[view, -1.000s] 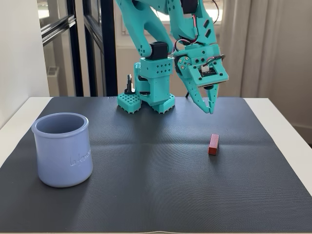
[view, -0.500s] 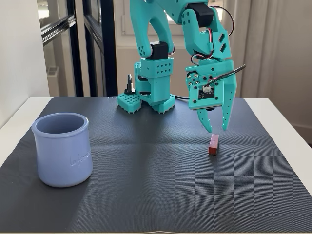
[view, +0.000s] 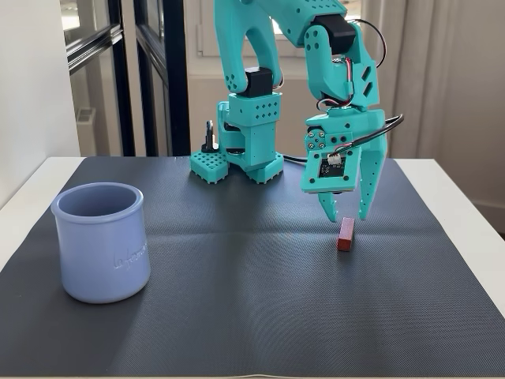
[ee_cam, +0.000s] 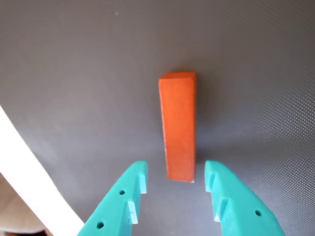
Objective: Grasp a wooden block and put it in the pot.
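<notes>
The wooden block [view: 346, 234] lies flat on the dark ribbed mat [view: 252, 300], toward the right side in the fixed view, with nothing gripping it. From the wrist view the wooden block [ee_cam: 178, 132] runs lengthwise away from the camera, its near end sitting between the two teal fingertips without touching either. The tool [view: 346, 219] hangs just above the block's far end, jaws spread wider than the block is thick and holding nothing.

So, as I read it, the approach is about done but the grasp itself has not happened: the tool needs to drop a little farther so the fingers straddle the block's long sides, then close.

After that comes the whole carry. The pot [view: 102, 242] stands upright well apart on the left of the mat, mouth open and, from this angle, apparently empty. The arm's base [view: 248, 142] sits at the back edge of the white table [view: 461, 205]. Lift, crossing and release all remain.
</notes>
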Robot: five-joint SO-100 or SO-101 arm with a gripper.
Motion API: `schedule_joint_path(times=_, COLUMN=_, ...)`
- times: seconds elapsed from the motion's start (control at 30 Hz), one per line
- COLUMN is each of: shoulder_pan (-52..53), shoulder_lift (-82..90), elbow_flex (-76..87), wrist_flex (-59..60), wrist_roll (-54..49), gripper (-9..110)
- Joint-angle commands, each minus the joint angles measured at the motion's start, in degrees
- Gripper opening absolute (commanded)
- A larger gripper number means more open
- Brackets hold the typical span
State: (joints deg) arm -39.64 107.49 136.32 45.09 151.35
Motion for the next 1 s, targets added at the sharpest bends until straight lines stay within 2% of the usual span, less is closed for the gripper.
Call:
schedule_joint_path(times=0.0, shoulder_pan=-1.14, shoulder_lift=-1.85, elbow_flex=-4.92, wrist_flex=-0.79, wrist_roll=0.62, gripper=13)
schedule_joint_path(times=0.33, shoulder_pan=-1.14, shoulder_lift=-9.14, elbow_flex=-9.49, wrist_flex=-0.79, wrist_roll=0.7, gripper=13)
schedule_joint_path(times=0.97, shoulder_pan=3.43, shoulder_lift=-8.61, elbow_flex=-5.71, wrist_flex=-0.35, wrist_roll=0.53, gripper=12)
